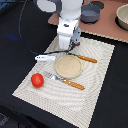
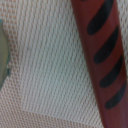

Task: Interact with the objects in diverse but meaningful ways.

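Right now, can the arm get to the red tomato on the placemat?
Probably yes. The red tomato sits alone on the placemat near its edge on the exterior view's left, nothing stacked on it. The fork lies beside it but apart. The arm stands over the mat's far side.

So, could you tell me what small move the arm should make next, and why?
Probably lower straight down onto the red striped stick: the wrist view shows it lying close beneath on the mat, beside the plate's edge, with nothing gripping it.
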